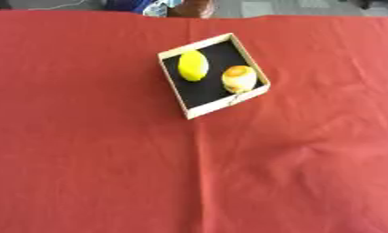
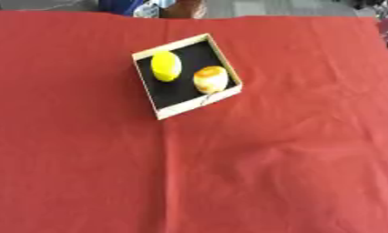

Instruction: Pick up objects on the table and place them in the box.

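The shallow square cardboard box with a black floor and pale rim (image 1: 187, 109) sits turned askew on the red cloth-covered worktop (image 1: 94, 159), toward the far side. Inside it lie 2 things: a bright yellow ball (image 1: 193, 65) near the far-left wall, and a rounded cream-and-orange object (image 1: 238, 78) just beside it, against the right wall. The 2 look close together but I cannot tell if they touch.

Neither hand shows in either view, so places cannot be given from a hand, and whether the fingers are spread, curled or holding anything cannot be told. Both arms are evidently drawn out of the camera's sight.

As for progress, no loose object can be seen on the red cloth anywhere around the box; only creases and a long fold line running toward the near edge. By that evidence the placing appears finished, with both visible items already in the box. If anything is left, it lies beyond what these views take in.
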`<action>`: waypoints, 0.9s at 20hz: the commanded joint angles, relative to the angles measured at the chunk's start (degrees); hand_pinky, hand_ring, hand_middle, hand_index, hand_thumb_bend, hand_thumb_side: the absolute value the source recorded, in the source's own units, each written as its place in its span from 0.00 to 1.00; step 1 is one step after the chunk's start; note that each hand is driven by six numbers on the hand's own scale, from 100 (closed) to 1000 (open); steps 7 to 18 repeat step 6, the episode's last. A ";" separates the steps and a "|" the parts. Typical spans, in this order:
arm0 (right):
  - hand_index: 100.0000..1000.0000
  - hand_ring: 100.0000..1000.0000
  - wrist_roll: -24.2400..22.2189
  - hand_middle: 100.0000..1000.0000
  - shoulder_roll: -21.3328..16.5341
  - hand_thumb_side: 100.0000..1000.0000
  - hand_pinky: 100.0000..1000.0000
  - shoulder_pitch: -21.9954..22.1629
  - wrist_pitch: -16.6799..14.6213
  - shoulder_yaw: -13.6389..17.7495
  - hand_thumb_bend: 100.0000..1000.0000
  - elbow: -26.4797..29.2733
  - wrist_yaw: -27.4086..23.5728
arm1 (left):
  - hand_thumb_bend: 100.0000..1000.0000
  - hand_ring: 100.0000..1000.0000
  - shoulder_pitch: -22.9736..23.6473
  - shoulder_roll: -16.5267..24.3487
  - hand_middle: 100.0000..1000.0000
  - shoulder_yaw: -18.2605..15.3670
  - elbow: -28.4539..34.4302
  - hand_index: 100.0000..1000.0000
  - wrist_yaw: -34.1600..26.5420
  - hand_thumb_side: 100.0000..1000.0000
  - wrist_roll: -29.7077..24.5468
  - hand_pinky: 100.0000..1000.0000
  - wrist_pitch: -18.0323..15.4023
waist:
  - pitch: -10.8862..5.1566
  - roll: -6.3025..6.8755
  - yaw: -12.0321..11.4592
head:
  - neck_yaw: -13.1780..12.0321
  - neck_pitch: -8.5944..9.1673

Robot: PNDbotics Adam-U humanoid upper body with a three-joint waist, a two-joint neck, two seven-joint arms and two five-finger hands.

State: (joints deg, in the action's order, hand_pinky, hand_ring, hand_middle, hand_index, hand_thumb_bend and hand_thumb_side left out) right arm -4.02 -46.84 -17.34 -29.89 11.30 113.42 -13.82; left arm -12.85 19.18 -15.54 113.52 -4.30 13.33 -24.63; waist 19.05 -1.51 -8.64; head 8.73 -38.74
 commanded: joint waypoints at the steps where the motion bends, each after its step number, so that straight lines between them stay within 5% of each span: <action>1: 0.84 0.80 -1.50 0.75 0.36 0.41 0.89 1.04 -0.78 2.19 0.00 1.18 -1.78 | 0.08 0.70 -0.11 1.94 0.79 -0.82 1.07 0.86 0.42 0.72 0.66 0.88 -0.16 | -0.77 0.10 0.12 | -0.04 0.62; 18: 0.84 0.80 -2.85 0.75 1.11 0.41 0.90 1.81 -0.83 2.97 0.00 1.18 -3.01 | 0.08 0.70 -0.07 1.94 0.79 -0.85 1.07 0.86 0.63 0.72 0.90 0.88 -0.19 | -0.70 0.12 0.19 | -0.04 0.65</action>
